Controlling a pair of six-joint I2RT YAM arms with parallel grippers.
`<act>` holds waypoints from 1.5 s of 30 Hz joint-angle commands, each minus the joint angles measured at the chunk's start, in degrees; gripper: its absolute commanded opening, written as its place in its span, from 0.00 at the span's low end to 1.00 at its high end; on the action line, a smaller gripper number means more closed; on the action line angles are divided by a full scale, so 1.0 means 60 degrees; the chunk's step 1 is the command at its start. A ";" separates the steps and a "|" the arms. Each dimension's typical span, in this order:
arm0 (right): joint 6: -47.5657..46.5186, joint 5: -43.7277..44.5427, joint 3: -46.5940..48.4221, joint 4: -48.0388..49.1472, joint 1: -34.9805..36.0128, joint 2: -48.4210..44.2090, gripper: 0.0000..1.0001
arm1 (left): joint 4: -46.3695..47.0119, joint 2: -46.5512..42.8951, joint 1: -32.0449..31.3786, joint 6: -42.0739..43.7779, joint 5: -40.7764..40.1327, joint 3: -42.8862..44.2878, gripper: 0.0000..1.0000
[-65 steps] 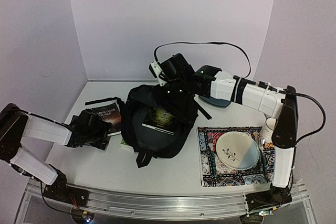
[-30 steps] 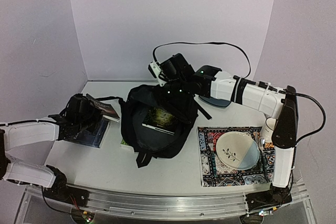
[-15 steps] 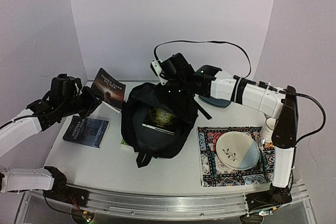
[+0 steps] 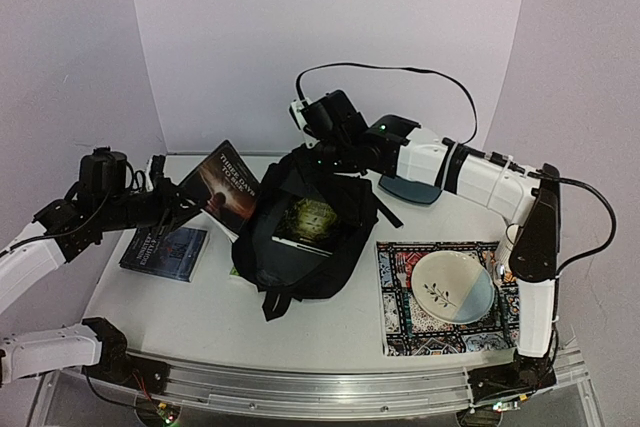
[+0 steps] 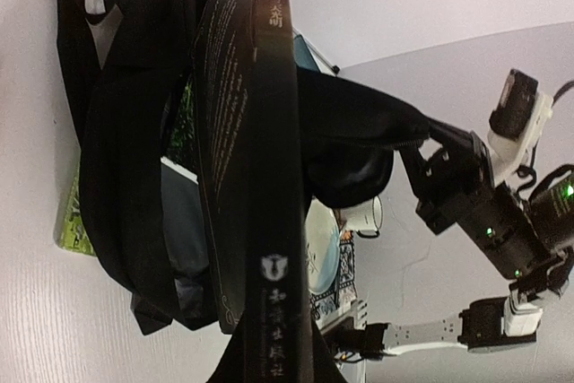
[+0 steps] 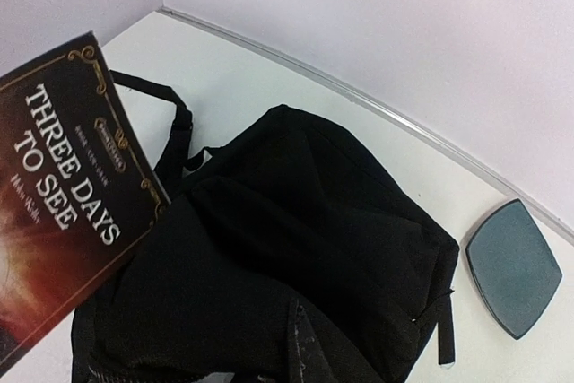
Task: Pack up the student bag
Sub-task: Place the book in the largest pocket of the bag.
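The left gripper (image 4: 178,205) now holds the dark book (image 4: 225,192) clear of the table. It has carried the book rightward from the table's left side to just beside the open mouth of the student bag (image 4: 300,257), cover tilted up. The blue book (image 4: 165,247), which the arm covered before, lies in plain view. The right gripper (image 4: 322,147), apparently pinching the bag's far rim, sits slightly higher, and the opening stands taller.

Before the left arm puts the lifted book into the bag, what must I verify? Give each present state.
1. Grip: ok, left fingers hold the lifted book off the table.
2. Bag mouth: ok, right fingers hold the student bag rim up.
3. Alignment: not ok, the lifted book hangs left of the mouth.
4. Room inside: cannot tell; a packed book already lies there.
5. Path: ok, the spare book lies flat, aside.
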 commanded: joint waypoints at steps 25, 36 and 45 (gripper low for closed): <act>0.0447 -0.0592 0.1235 0.0368 -0.0174 0.0277 0.00 | 0.3880 0.1973 -0.0093 -0.0595 0.4668 -0.0689 0.00; 0.0468 -0.1128 0.1474 0.0411 -0.0174 0.0349 0.00 | 0.5028 0.2981 -0.0273 -0.0805 0.4599 -0.1003 0.00; 0.0766 -0.1440 0.1171 0.0505 -0.0171 0.0130 0.00 | 0.5421 0.4640 -0.0273 -0.1039 0.3775 -0.0093 0.00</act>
